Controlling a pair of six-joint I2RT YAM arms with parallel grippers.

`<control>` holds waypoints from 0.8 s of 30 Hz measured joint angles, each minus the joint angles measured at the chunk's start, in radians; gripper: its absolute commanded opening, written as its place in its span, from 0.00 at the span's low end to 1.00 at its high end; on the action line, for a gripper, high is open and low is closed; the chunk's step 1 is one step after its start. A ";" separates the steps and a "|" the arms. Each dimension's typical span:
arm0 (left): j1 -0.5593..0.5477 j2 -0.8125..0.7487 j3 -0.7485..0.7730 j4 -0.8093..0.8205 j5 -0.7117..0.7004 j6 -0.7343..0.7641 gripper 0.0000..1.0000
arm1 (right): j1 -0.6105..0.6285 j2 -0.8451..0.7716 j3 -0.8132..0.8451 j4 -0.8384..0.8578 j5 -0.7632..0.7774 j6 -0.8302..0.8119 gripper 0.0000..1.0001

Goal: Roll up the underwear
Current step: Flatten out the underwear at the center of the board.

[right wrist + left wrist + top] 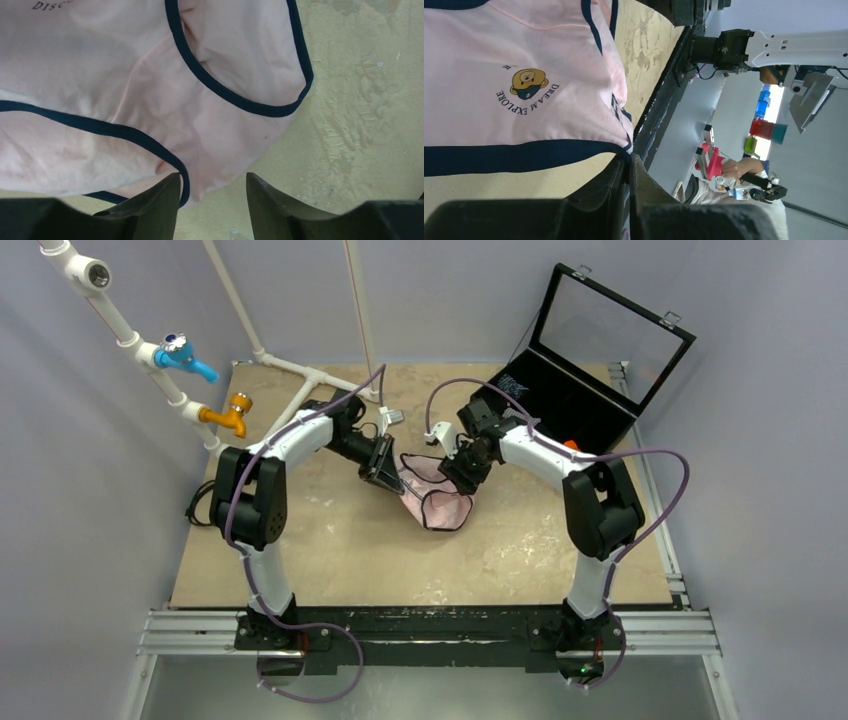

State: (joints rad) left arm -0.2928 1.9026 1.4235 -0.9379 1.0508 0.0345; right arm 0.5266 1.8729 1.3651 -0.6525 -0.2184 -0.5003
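Observation:
The pale pink underwear (437,496) with dark navy trim lies spread near the table's middle. In the left wrist view it (514,75) shows a small bear print and a navy waistband. My left gripper (629,165) is shut on the underwear's navy corner at its left edge (388,478). My right gripper (212,187) is open, its jaws astride the fabric's lower edge and a navy trim loop (235,95), at the underwear's upper right (462,472).
An open black case (590,370) stands at the back right. White pipes with a blue tap (185,355) and an orange tap (232,415) run along the back left. The tan table top (330,560) ends at a black rail in front.

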 measured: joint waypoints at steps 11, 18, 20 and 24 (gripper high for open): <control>0.002 0.140 0.022 0.113 0.038 -0.234 0.00 | -0.010 -0.126 -0.047 -0.026 -0.250 -0.019 0.67; 0.025 0.227 0.016 0.373 0.103 -0.511 0.00 | -0.005 -0.230 -0.123 -0.014 -0.451 -0.040 0.74; 0.035 0.228 0.004 0.470 0.122 -0.603 0.00 | 0.002 -0.229 -0.145 0.003 -0.475 -0.038 0.75; 0.051 0.228 -0.034 0.683 0.157 -0.803 0.00 | 0.031 -0.225 -0.193 0.071 -0.480 -0.010 0.75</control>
State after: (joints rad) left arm -0.2420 2.1304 1.3891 -0.2546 1.2079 -0.7685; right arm 0.5575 1.6478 1.1725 -0.5819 -0.6983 -0.5102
